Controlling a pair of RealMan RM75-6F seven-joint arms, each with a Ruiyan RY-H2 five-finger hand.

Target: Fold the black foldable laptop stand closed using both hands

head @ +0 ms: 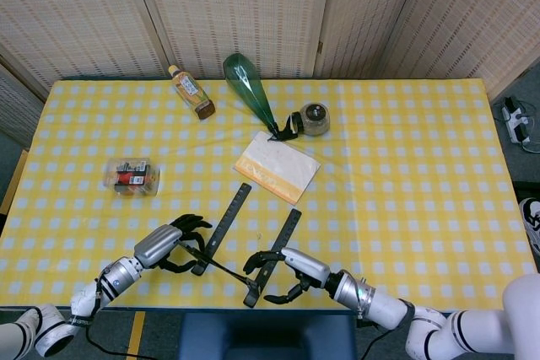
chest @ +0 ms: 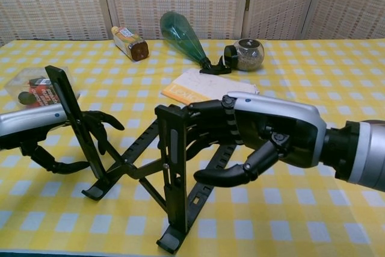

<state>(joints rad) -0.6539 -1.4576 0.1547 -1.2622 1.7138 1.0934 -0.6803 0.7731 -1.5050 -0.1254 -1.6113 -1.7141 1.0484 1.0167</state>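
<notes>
1. Yellow-checked surface (head: 405, 166) carried everything; woven screen panels stood behind it.
2. Black laptop stand (chest: 162, 167) stood unfolded at the near edge, both rails up, cross-braces spread between them.
3. Left robot hand (chest: 36, 127) sat against the stand's left rail, fingers curled round it from behind. Looked like a loose hold; actual contact was hard to confirm.
4. Right robot hand (chest: 264, 133) was at the right rail, fingers reaching behind it, thumb curled below. Whether it gripped the rail or only touched it, can't tell.
5. Rest, further back: orange booklet (head: 277, 167), green bottle (head: 249, 90) lying down, small jar (head: 315, 118), amber bottle (head: 191, 91), clear snack box (head: 132, 177) at left.
</notes>
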